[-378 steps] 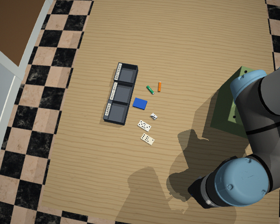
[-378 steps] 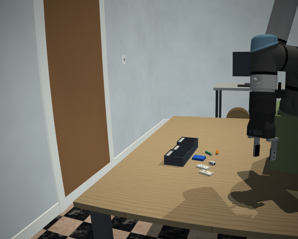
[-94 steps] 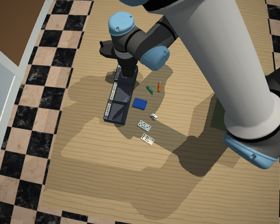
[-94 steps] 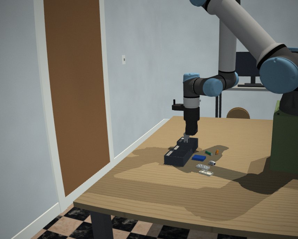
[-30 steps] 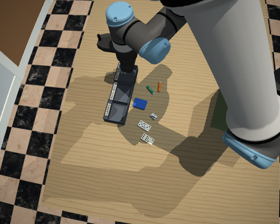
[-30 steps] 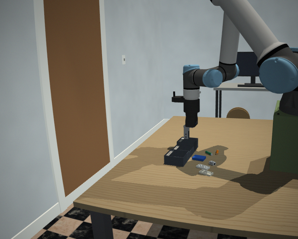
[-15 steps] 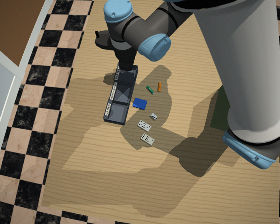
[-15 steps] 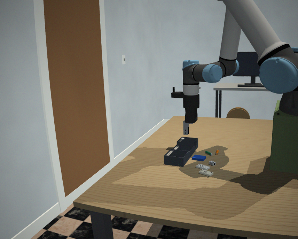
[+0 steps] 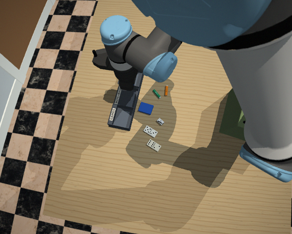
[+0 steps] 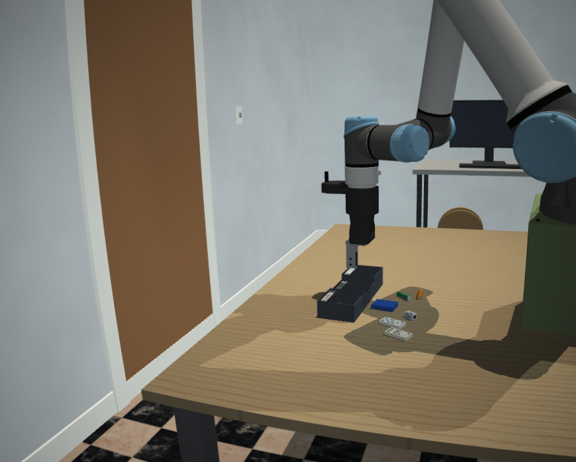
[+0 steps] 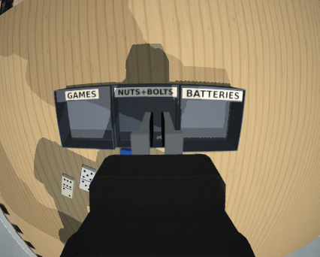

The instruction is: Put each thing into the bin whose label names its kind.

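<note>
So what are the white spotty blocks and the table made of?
The two dominoes look like smooth white plastic or bone, judging by their hard edges and black pips; which one cannot be told. The table looks like light matte wood, with grain lines running across it.

White labels on three bins: GAMES bin [image 11: 86,120], NUTS+BOLTS bin [image 11: 128,120], BATTERIES bin [image 11: 210,120]

An office-like room is suggested by a desk [image 10: 461,168] with a dark monitor [image 10: 480,124], seen well behind the gripper fingers [image 10: 352,254]. A brown door [image 10: 144,192] and checkered floor [image 9: 23,226] (tiled) are also shown.
</note>
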`<state>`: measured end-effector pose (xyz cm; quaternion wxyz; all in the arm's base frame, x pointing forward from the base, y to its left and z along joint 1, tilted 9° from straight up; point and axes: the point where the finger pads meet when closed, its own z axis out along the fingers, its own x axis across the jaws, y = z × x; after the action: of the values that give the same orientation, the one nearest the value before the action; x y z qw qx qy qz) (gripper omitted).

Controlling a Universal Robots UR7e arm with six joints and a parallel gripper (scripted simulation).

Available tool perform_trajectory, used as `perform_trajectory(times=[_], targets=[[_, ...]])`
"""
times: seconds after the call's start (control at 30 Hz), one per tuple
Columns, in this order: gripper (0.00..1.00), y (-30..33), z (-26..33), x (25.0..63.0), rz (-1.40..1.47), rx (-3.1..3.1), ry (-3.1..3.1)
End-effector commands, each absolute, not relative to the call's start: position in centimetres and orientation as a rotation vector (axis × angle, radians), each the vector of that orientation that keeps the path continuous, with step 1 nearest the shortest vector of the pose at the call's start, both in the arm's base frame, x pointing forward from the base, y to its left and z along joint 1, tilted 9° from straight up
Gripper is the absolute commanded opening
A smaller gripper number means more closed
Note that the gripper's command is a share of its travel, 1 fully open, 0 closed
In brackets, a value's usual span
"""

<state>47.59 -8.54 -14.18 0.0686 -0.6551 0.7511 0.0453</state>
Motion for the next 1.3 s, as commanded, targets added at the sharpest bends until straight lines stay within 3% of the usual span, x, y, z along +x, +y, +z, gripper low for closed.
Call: perform_trajectory(times=[0.0, 1.27], targets=[[0.31, -7.1, -13.8, 48.0, 0.133, -1.971, 2.264], [0.31, -6.1, -19.7, 48.2, 0.133, -1.971, 2.264]])
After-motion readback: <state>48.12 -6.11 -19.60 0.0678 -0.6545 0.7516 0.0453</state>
